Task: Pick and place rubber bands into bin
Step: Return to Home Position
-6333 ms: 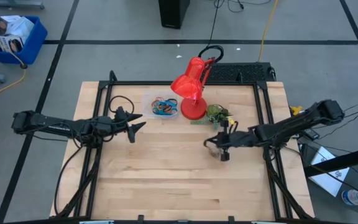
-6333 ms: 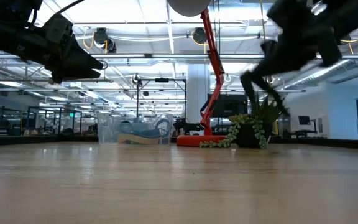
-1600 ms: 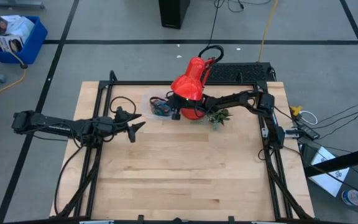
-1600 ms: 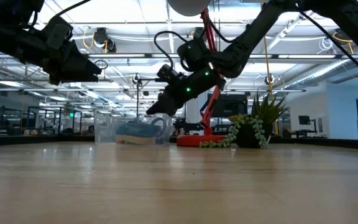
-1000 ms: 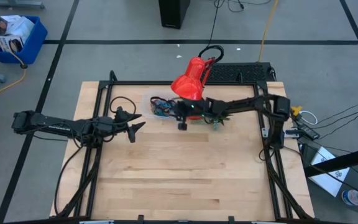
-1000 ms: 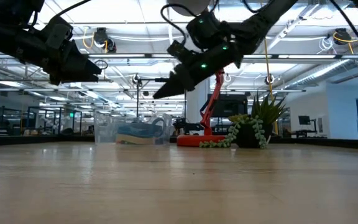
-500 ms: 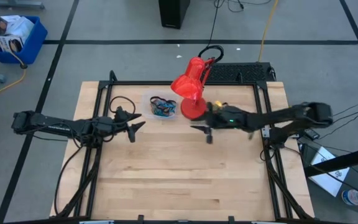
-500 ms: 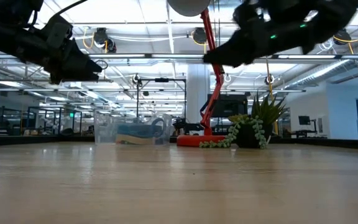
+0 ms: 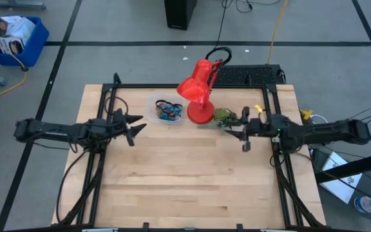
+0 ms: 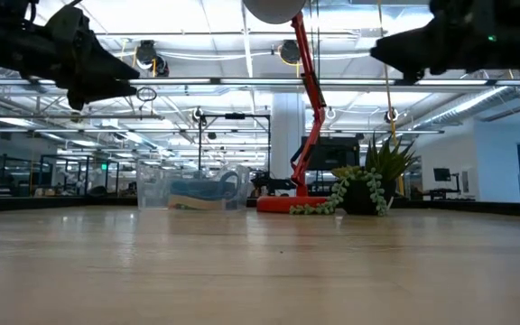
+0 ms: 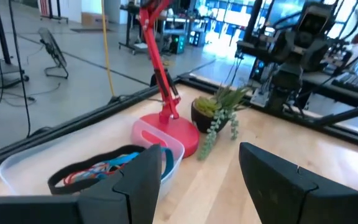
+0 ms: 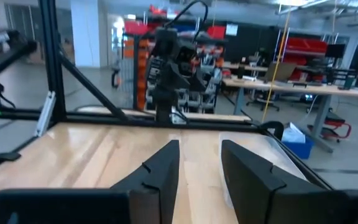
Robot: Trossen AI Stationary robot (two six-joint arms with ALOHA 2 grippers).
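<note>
The thin black, orange and blue rubber bands (image 9: 167, 112) lie heaped inside the small clear plastic bin (image 9: 154, 107), just beside the red desk lamp (image 9: 196, 90). The left gripper (image 9: 134, 129) hangs near the bin, fingers spread and empty. The right gripper (image 9: 238, 135) hovers by the little potted plant (image 9: 225, 116), fingers parted, holding nothing.

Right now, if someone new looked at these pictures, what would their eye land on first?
The bright red lamp at the far middle of the table stands out first, with the clear bin just left of it holding a tangle of coloured rubber bands. From either side, the left hand and right hand reach in, both open and empty, facing each other.
</note>
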